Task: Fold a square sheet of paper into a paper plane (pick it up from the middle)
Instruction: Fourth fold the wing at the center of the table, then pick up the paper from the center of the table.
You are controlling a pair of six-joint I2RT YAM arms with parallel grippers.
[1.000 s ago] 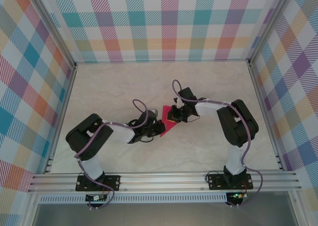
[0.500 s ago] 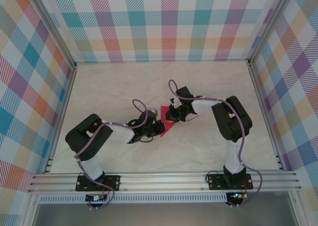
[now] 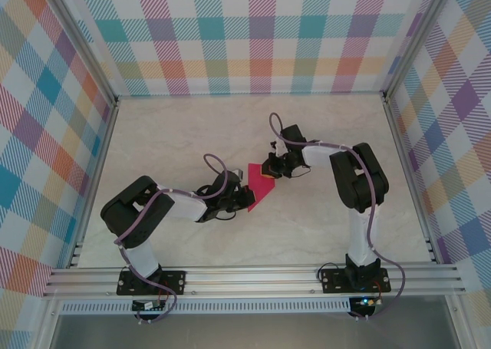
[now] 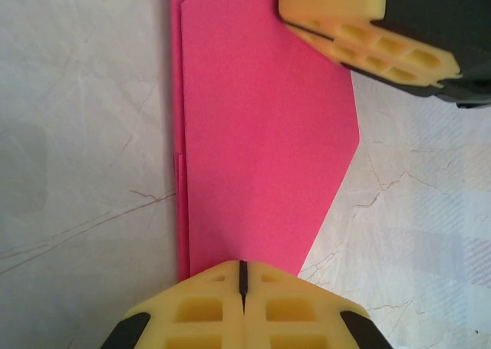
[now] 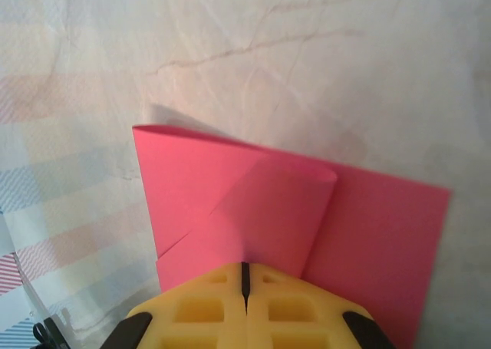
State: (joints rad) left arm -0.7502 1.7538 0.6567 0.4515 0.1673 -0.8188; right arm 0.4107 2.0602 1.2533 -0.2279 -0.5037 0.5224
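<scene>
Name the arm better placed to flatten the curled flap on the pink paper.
Right. The right gripper is shut on the curled flap of the paper, directly over the fold. The left gripper is shut at the paper's opposite end, probably anchoring it.

The right hand [image 3: 270, 167] has shifted toward the far side of the counter [image 3: 192, 134] and slightly rightward, so more of the pink paper [image 3: 259, 191] now shows.

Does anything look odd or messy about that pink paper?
Yes: one flap of the pink paper curls up in a soft roll at the right gripper instead of lying creased flat. No tears visible.
</scene>
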